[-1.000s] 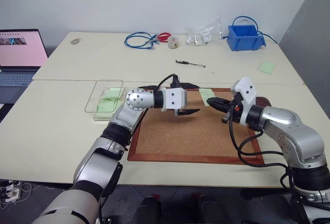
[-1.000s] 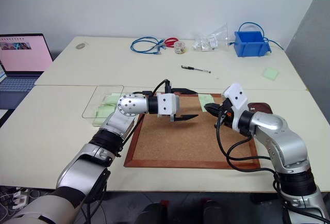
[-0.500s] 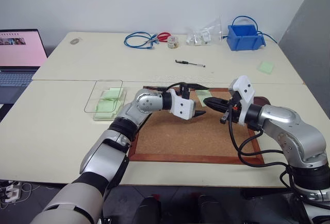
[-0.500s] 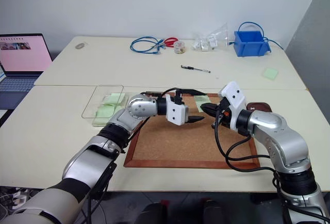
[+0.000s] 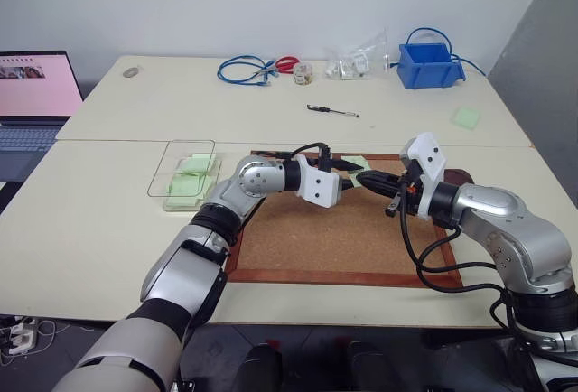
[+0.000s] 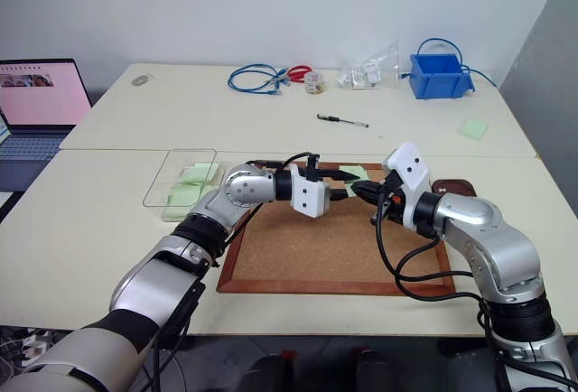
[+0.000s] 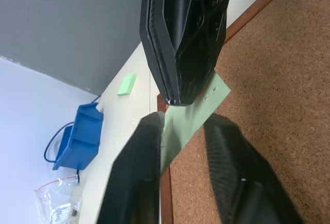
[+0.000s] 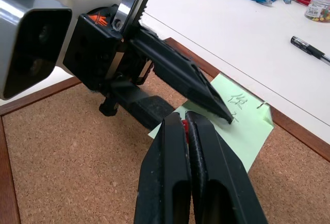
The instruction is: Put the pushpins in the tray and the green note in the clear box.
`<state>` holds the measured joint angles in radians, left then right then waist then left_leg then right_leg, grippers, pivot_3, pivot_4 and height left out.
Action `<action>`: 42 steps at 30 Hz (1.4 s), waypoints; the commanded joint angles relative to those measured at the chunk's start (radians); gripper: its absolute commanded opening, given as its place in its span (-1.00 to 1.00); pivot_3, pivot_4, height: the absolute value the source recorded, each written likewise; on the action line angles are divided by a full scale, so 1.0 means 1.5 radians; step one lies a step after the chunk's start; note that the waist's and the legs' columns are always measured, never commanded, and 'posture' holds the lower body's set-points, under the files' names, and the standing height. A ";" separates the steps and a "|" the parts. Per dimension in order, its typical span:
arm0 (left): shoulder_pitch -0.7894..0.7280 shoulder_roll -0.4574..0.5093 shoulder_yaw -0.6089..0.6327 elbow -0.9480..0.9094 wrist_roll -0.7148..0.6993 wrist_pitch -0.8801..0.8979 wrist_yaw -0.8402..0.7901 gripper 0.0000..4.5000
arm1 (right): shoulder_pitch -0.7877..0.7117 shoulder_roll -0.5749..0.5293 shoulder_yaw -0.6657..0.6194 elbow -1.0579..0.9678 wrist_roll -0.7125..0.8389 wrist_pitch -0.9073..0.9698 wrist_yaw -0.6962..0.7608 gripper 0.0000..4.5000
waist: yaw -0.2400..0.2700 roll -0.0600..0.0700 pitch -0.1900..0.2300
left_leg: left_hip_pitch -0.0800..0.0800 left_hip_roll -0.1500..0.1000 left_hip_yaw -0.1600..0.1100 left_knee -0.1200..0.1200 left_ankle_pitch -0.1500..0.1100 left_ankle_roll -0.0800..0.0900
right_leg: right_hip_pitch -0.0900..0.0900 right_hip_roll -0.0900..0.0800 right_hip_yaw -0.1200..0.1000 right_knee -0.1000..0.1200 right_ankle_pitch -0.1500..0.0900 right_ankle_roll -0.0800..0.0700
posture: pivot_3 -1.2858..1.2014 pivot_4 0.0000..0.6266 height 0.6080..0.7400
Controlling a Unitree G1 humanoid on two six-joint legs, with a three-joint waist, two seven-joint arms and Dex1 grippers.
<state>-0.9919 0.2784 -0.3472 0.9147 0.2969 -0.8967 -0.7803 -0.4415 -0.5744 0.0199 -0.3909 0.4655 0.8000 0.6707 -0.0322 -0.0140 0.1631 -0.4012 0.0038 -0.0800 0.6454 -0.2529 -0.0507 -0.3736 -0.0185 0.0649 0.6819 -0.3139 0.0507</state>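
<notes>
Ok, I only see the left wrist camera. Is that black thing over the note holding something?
Observer: Yes. The right gripper is shut on a red pushpin.
Operator: Where's the clear box?
Observer: The clear box sits just left of the cork board, with green paper inside.
Operator: And the tray?
Observer: The tray is by the cork board's far right corner, beyond the right gripper.
</notes>
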 commanded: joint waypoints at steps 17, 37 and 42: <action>-0.021 0.023 -0.010 -0.007 0.068 -0.080 0.097 -0.97 | -0.079 0.004 -0.087 0.038 0.091 0.091 -0.032 -1.00 | 0.000 0.000 0.000 | 0.000 0.000 0.000 0.000 0.000 0.000 | 0.000 0.000 0.000 0.000 0.000 0.000 | 0.03 -0.52 1.00; -0.036 0.009 -0.002 0.008 0.064 -0.055 0.122 -0.97 | -0.058 -0.007 -0.076 0.005 0.126 0.119 -0.024 -1.00 | 0.000 0.000 0.000 | 0.000 -0.001 0.000 0.000 0.000 0.000 | 0.000 0.000 0.000 0.000 0.000 0.000 | 0.03 -0.52 1.00; -0.043 0.013 -0.010 0.011 0.086 -0.072 0.141 -0.97 | -0.059 -0.015 -0.071 0.005 0.128 0.124 -0.021 -1.00 | 0.000 0.000 0.000 | 0.000 -0.001 0.000 0.000 0.000 0.000 | 0.000 0.000 0.000 0.000 0.000 0.000 | 0.03 -0.52 1.00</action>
<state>-1.0263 0.2944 -0.3647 0.9409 0.4351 -0.9921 -0.6151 -0.5229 -0.5820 -0.0778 -0.3474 0.6426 0.9876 0.6308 -0.0322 -0.0140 0.1631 -0.4014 0.0029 -0.0802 0.6455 -0.2528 -0.0506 -0.3737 -0.0192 0.0648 0.6826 -0.3139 0.0507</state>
